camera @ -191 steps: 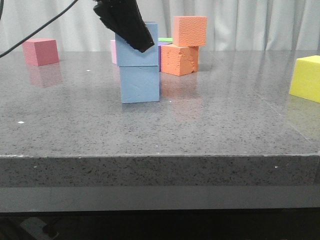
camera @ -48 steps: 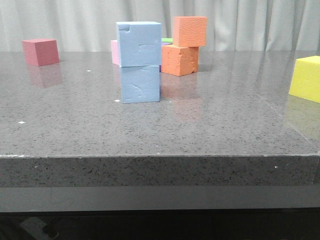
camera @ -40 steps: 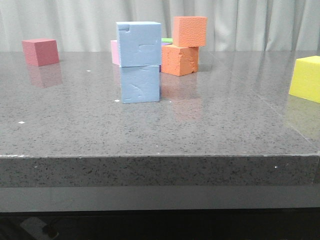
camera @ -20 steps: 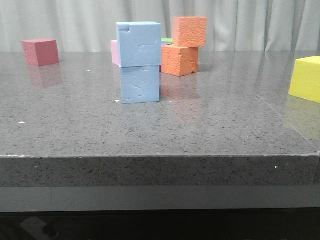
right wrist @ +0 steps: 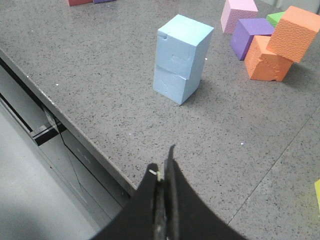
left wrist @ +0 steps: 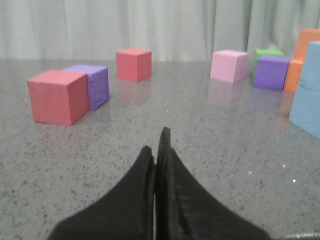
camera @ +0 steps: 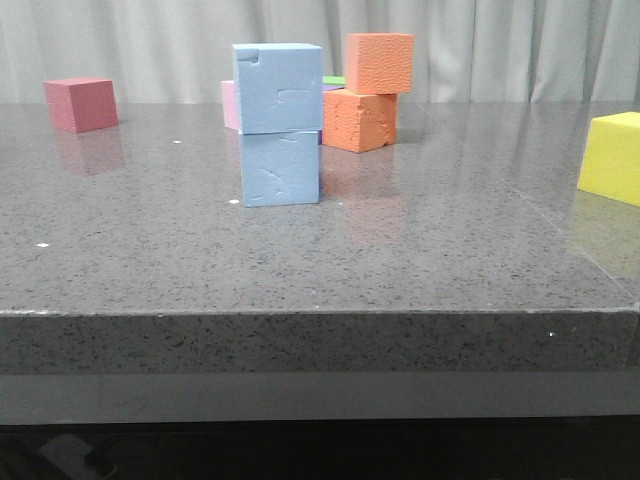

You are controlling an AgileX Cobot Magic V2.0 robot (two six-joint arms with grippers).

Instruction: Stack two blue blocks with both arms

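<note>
Blocks are standing stacked in the front view: the upper blue block (camera: 278,88) is sitting squarely on the lower blue block (camera: 280,168), left of the table's middle. Both are pale sky-blue foam; the upper one is showing a notched corner and a shallow dent, the lower one creased marks. Just behind them, two orange cubes (camera: 368,92) are resting one on the other, a red cube (camera: 81,103) is lying far left and a yellow cube (camera: 611,156) at the right edge. The table (camera: 400,260) is grey speckled stone, glossy enough to be mirroring the cubes, with pale curtains (camera: 150,45) hanging behind.

In the left wrist view, the left gripper (left wrist: 158,150) is hovering over bare table with its fingers pressed together, gripping nothing. Red, purple and pink cubes (left wrist: 229,65) are lying ahead, and the blue stack is showing at the picture's edge.

In the right wrist view, the right gripper (right wrist: 163,172) is hanging above the table's front edge, fingers closed together and empty, well apart from the stack.
</note>
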